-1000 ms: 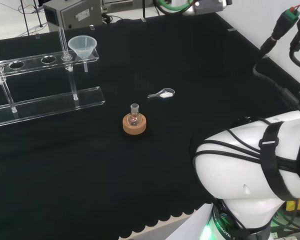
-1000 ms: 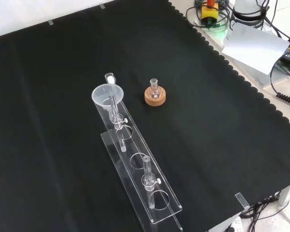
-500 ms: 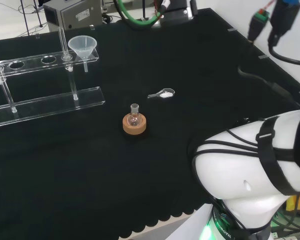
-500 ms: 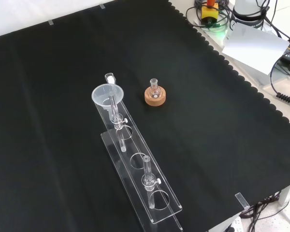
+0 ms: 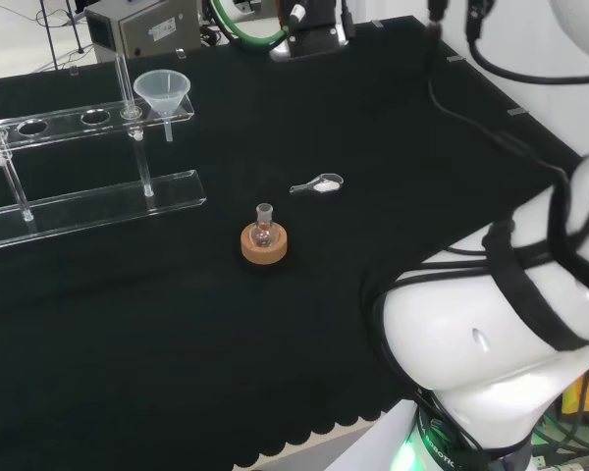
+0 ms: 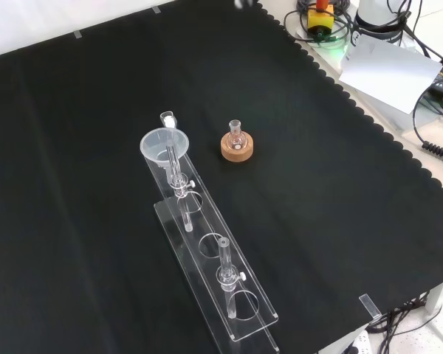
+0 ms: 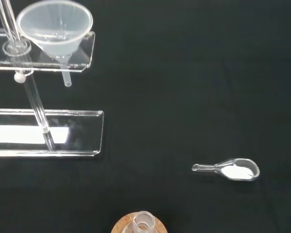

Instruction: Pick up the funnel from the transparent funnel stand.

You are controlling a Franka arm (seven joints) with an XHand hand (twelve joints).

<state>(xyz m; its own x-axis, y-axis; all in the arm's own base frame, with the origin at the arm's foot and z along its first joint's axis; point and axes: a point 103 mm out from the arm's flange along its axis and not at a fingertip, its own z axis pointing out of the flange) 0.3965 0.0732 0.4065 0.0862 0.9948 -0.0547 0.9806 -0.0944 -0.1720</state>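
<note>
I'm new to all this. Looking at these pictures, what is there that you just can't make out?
- Stand: its left end is cut off by the head view's left edge.
- Flask on its cork ring: cut off by the wrist view's edge; its contents are too small to tell in the head view.
- White stuff in the scoop: what it is cannot be told.
- Funnel stem: in the front view, a clear rod crosses it.

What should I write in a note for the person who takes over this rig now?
Hand: its fingers cannot be judged from these pictures.
The clear plastic funnel sits in the end hole of the transparent funnel stand, upright, spout hanging through.
Nearby on the cloth: a small glass flask on a cork ring, and a clear scoop with white powder.
Done: nothing yet.
Left: reach, grasp the funnel, lift it.
</note>
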